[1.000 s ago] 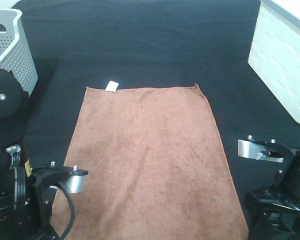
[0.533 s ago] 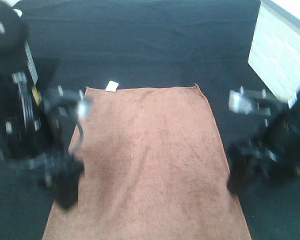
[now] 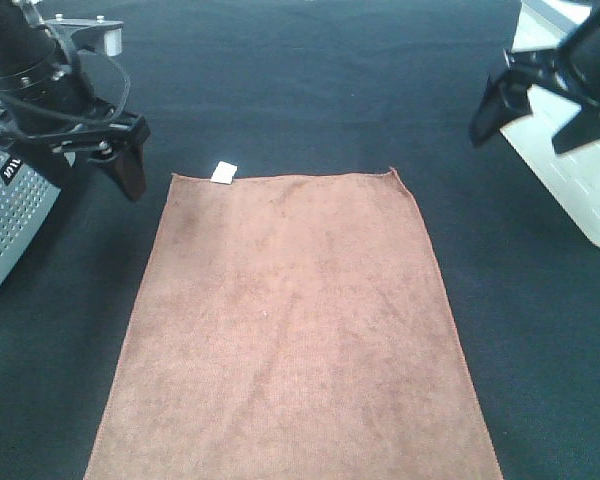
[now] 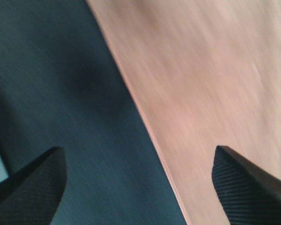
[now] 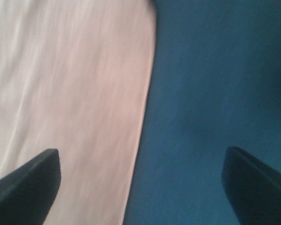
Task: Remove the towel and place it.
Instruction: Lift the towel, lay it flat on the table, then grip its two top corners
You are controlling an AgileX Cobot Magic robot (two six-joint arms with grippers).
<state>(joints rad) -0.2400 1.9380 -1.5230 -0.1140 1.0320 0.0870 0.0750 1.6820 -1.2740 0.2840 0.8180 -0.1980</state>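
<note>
a reddish-brown towel (image 3: 295, 320) lies spread flat on the desk, which is covered with a black cloth (image 3: 310, 80). seen from the high camera, the towel fills the middle and near part of the desk, and its near short edge runs out of the bottom of the picture. its far short edge is straight, with a small white tag (image 3: 223, 172) sticking out near the far left corner. no hand or tool touches the towel.

the left fingers (image 3: 130, 165) hang above the black cloth just beyond the towel's far left corner, spread apart and holding nothing. the left wrist camera, blurred, looks down between them at the towel's long edge and the dark cloth beside it.

the right fingers (image 3: 488, 110) hang further off, above the cloth past the far right corner, also spread wide and empty. the right wrist view, blurred too, shows towel and cloth between them.

a grey perforated basket (image 3: 10, 220) stands at the left edge of the desk, and a white bin (image 3: 580, 190) at the right edge.
</note>
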